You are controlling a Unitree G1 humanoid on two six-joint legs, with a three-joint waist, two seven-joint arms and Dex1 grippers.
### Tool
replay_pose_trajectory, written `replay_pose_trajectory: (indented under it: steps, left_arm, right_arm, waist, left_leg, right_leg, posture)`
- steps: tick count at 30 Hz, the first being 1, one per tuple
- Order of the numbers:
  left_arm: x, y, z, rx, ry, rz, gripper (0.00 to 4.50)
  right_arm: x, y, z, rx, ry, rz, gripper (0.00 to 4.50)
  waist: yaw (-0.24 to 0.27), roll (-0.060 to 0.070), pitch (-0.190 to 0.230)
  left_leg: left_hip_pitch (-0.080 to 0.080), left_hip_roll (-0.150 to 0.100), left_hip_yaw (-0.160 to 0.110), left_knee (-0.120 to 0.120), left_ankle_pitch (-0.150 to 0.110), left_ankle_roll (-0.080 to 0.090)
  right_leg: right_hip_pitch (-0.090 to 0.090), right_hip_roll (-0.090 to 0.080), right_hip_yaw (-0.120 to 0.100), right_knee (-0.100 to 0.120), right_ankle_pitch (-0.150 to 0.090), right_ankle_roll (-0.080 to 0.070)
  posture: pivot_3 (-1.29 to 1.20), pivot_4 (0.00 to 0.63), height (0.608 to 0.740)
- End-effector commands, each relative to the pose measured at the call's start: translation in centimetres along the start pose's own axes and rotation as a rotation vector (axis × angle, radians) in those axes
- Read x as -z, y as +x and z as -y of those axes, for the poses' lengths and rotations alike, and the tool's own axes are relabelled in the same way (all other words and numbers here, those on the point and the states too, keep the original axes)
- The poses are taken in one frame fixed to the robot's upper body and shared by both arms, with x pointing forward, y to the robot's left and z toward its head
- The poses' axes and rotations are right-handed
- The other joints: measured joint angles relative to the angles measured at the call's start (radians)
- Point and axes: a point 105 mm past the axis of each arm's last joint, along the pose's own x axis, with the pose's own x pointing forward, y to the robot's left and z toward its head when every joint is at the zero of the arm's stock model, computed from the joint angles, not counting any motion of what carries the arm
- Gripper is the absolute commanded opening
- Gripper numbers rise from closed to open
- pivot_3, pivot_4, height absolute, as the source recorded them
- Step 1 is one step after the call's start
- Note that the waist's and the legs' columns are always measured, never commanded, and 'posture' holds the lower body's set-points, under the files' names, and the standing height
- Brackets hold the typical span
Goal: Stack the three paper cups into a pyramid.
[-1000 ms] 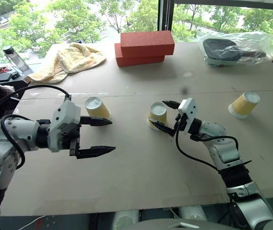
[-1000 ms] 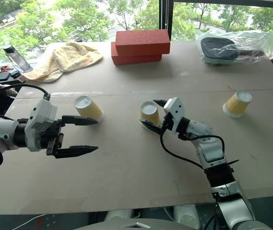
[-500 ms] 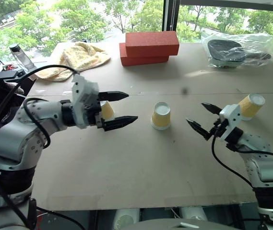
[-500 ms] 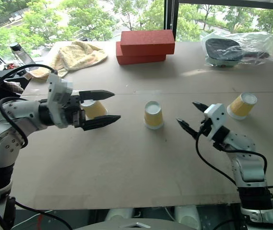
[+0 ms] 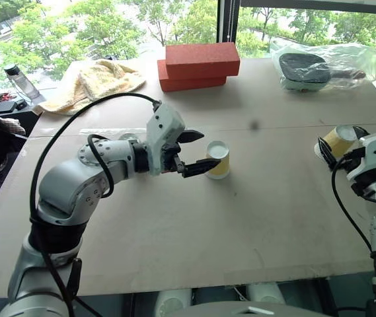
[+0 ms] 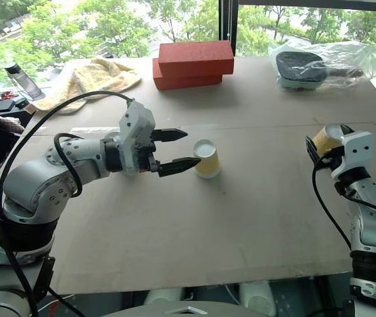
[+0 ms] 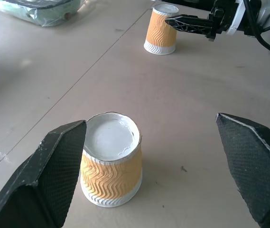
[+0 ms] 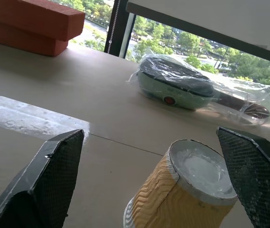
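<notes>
Three yellow-orange ribbed paper cups stand upside down on the brown table. The middle cup sits at the tips of my left gripper. That gripper is open, and in the left wrist view the cup stands close beside one finger. The right cup is near the table's right edge, straddled by my open right gripper without contact. In the right wrist view this cup stands between the fingertips. The third cup is hidden behind my left forearm.
Two stacked red bricks lie at the back centre. A yellow towel is at the back left and a plastic-wrapped object at the back right. A bottle stands beyond the left edge.
My left gripper swung right, from the left cup to the middle cup. My right gripper left the middle cup and travelled right to the right cup. Both stayed open.
</notes>
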Motion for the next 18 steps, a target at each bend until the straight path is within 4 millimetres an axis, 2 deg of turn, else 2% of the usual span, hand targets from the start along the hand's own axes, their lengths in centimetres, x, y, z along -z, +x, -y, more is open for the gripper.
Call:
replay_pose_trajectory:
  steps: [1, 3, 7, 14, 18]
  left_arm:
    - [-0.9, 0.2, 0.5, 0.0, 0.035, 0.024, 4.5]
    - [-1.2, 0.3, 0.4, -0.002, 0.036, 0.033, 4.5]
    - [-1.4, 0.3, 0.5, 0.002, 0.051, 0.036, 4.5]
    - [-2.1, 0.3, 0.6, -0.005, 0.075, 0.087, 4.5]
    - [-3.9, 0.3, 1.6, 0.051, 0.137, 0.205, 4.5]
  right_arm:
    - [-0.2, 0.5, 2.6, 0.103, 0.009, 0.007, 4.43]
    - [0.7, 0.9, 3.3, 0.136, 0.043, -0.019, 4.43]
    - [1.2, 1.9, 4.6, 0.212, 0.108, -0.017, 4.43]
    - [2.6, 2.5, 4.9, 0.223, 0.196, -0.069, 4.43]
    - [3.0, 2.6, 4.8, 0.219, 0.222, -0.082, 4.43]
  waist:
    - [0.0, 0.0, 0.0]
    - [0.0, 0.0, 0.0]
    - [-0.001, 0.0, 0.0]
    - [0.0, 0.001, 0.0]
    - [0.0, 0.001, 0.0]
  left_leg:
    - [0.0, 0.0, 0.0, 0.0, 0.0, 0.0]
    - [0.0, 0.0, 0.0, 0.001, 0.0, 0.0]
    - [0.0, 0.0, 0.0, 0.001, 0.0, 0.0]
    - [-0.001, 0.0, 0.0, 0.001, 0.0, 0.0]
    - [-0.001, 0.0, 0.0, 0.002, 0.0, 0.0]
  right_leg:
    - [0.0, 0.0, 0.0, 0.0, 0.0, 0.0]
    - [0.0, 0.0, 0.0, 0.0, 0.0, 0.0]
    - [0.0, 0.0, 0.0, 0.0, 0.0, 0.0]
    - [0.0, -0.001, 0.001, 0.0, 0.0, 0.0]
    - [0.0, -0.001, 0.001, 0.0, 0.0, 0.0]
  posture:
    - [0.0, 0.15, 0.74]
    - [0.0, 0.15, 0.74]
    - [0.0, 0.15, 0.74]
    - [0.0, 0.15, 0.74]
    - [0.0, 0.15, 0.74]
